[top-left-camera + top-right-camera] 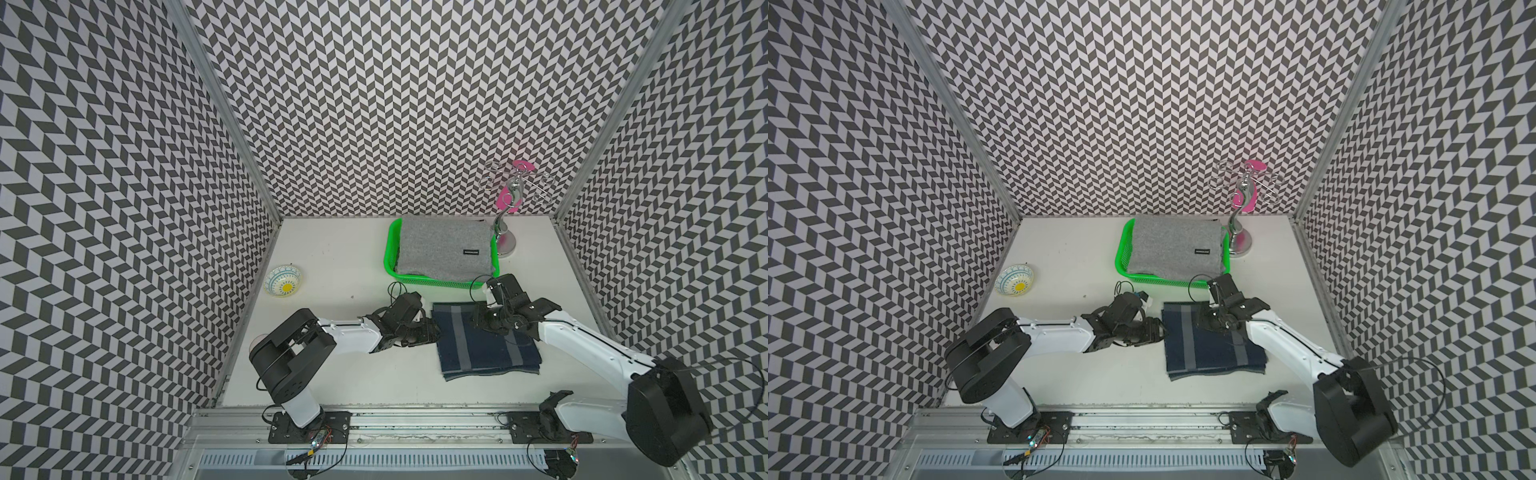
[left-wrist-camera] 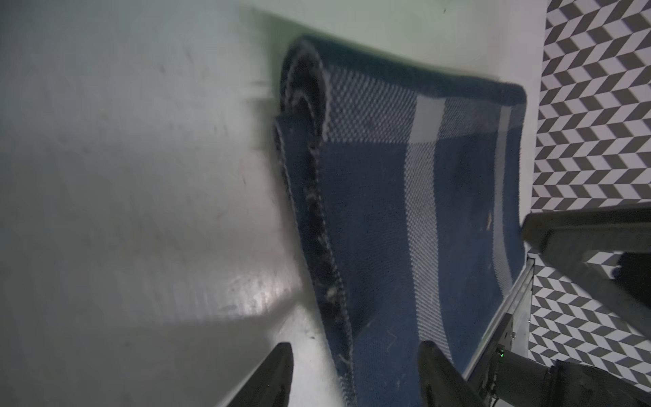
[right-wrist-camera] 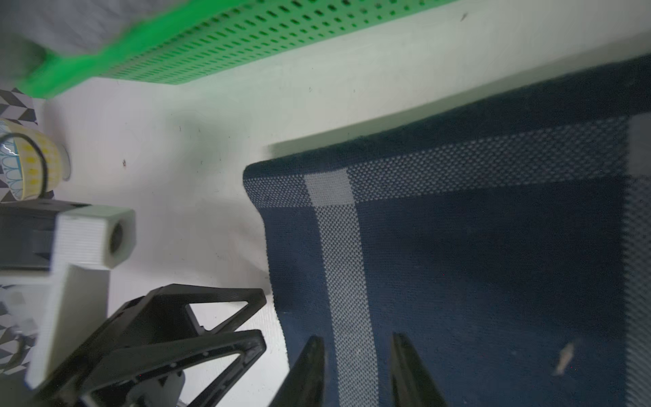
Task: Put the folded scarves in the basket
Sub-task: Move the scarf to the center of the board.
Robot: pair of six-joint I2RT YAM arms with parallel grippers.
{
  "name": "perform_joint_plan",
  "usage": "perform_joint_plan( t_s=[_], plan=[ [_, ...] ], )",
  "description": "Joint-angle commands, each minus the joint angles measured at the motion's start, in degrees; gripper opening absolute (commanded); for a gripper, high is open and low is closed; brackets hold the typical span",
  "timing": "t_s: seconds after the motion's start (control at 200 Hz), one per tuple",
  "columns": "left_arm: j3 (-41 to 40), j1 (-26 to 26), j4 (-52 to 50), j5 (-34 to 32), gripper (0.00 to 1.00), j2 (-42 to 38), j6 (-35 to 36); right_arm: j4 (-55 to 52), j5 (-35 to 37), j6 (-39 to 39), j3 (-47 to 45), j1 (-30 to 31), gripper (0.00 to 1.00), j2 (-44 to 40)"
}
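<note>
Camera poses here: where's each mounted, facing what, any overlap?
Top views: overhead, robot's side, looking down toward the back wall; left arm, right arm, scarf, basket.
Left wrist: on the left arm, facing the scarf's layered edge; left jaws straddle it.
Right wrist: on the right arm, facing scarf, basket, bowl; right jaws, left jaws.
Shared: scarf in all.

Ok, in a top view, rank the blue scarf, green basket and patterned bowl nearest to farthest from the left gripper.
1. blue scarf, right at the left gripper fingertips.
2. green basket, farther back on the table.
3. patterned bowl, off by the left wall.
</note>
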Motion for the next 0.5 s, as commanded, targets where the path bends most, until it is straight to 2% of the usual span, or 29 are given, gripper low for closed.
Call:
perform_joint_plan(
  t_s=[0.0, 0.21, 0.315, 0.416, 0.496],
  plan=[
    [1.9, -0.7, 2.6, -3.5, 0.60, 2.7, -2.1, -0.6, -0.3, -3.2, -0.8, -2.3, 0.35, -3.4],
    [4.1, -3.7, 3.8, -3.8, 0.57, 6.8, -4.4, -1.7, -0.9, -5.9, -2.0, -4.9, 0.35, -6.2],
    [3.4, -4.4, 5.6, -3.8, 0.49, 8.1, -5.9, -1.7, -1.4, -6.5, -2.4, -5.3, 0.35, -7.0],
    [3.0, -4.8, 7.7, -3.4, 0.26, 9.3, -6.0, -1.7, -1.4, -7.2, -3.0, -5.6, 0.35, -7.8],
    [2.7, -4.4, 7.3, -3.1, 0.12, 8.8, -5.5, -1.4, -1.5, -7.3, -3.7, -5.8, 0.35, -8.1]
  ],
)
